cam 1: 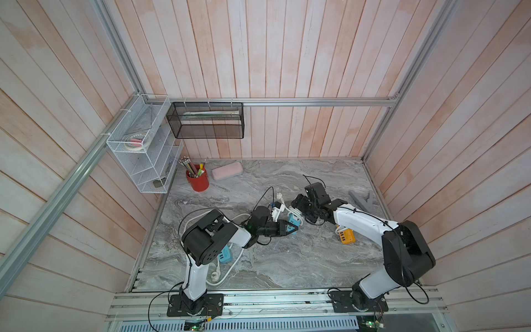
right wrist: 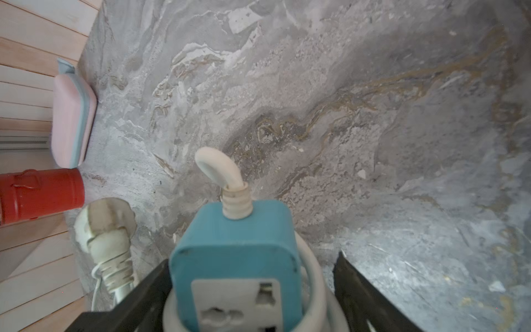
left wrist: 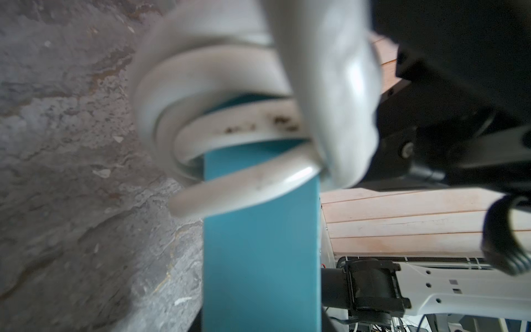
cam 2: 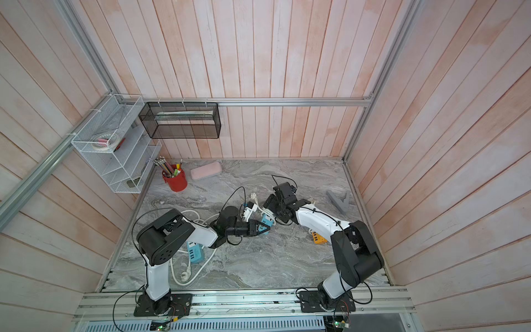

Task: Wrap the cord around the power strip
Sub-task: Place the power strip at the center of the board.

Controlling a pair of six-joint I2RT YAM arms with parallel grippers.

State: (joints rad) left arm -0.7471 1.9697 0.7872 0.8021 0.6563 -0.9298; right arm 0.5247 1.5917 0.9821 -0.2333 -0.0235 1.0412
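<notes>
**Blue power strip held between both arms, cord looped around it**

The blue power strip point(cam 1: 294, 222) sits near the middle of the grey table point(cam 1: 287, 264), between the two arms, in both top views. The left gripper point(cam 1: 288, 229) is closed on one end of it. Its wrist view shows the blue side of the strip close up but not the finger pads themselves.

The white cord point(left wrist: 215, 77) makes several loops around the strip's body. In the right wrist view it leaves the strip's end through a ribbed sleeve and bends sharply back. The plug point(right wrist: 105, 227) lies on the table just beside the strip.

The right gripper point(right wrist: 253, 258) straddles the other end of the strip with its jaws spread wide. Its black fingers point(right wrist: 353, 284) stand on either side of the strip and the loops. A strip of table shows between one finger and the cord, so it holds nothing.

A second blue strip point(cam 1: 224, 255) lies under the left arm, its own cord loose on the table. An orange strip point(cam 1: 346, 236) lies beside the right arm. A red cup point(cam 1: 198, 181) of pencils and a pink case point(cam 1: 227, 170) stand near the back wall.
</notes>
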